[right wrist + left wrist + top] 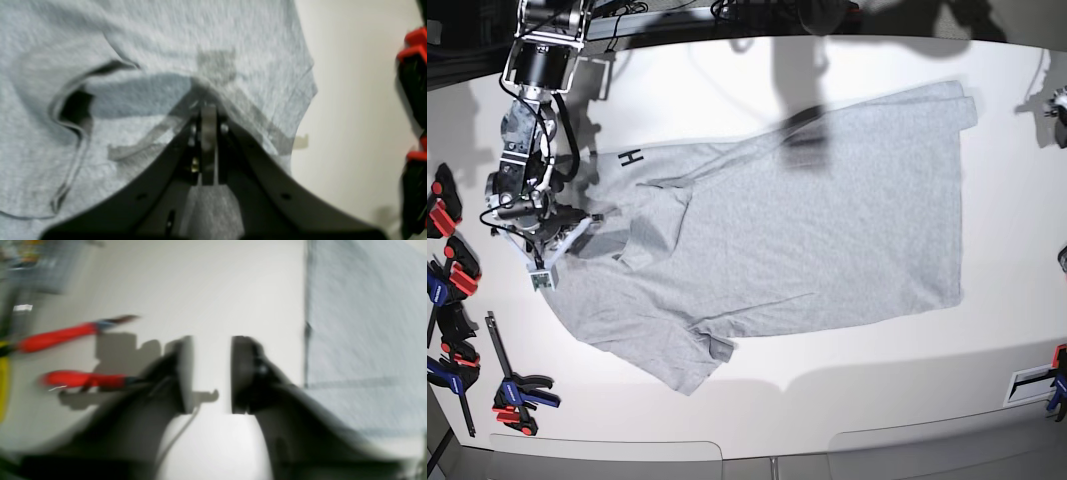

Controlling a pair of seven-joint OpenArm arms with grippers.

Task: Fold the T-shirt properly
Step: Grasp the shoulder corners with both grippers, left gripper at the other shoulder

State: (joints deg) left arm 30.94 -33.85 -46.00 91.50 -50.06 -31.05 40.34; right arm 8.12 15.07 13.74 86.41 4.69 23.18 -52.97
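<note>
A white table (847,390) seen from above, with a grey T-shirt (827,240) spread across most of it. The shirt lies nearly flat, plain side up, its hem toward the base view's right and its collar and shoulders toward the left. One sleeve (682,360) sticks out at the lower left. Near the upper left the cloth is turned over, showing a black letter (632,158) from the printed side.

The fold looks barely begun. No half or third has been laid over; only the shoulder area is rumpled and lifted. Squaring the body, folding in both sleeves and folding the length all appear left to do.

The right gripper (208,111) is at the shirt's collar end, on the base view's left. Its jaws are pressed together, pinching a peak of grey cloth near the neckline.

The left gripper (211,373) is outside the base view. Its own blurred camera shows the jaws apart over bare table, with nothing between them, just beside a straight edge of the shirt.

Red-handled clamps (512,390) lie along the table's left edge.
</note>
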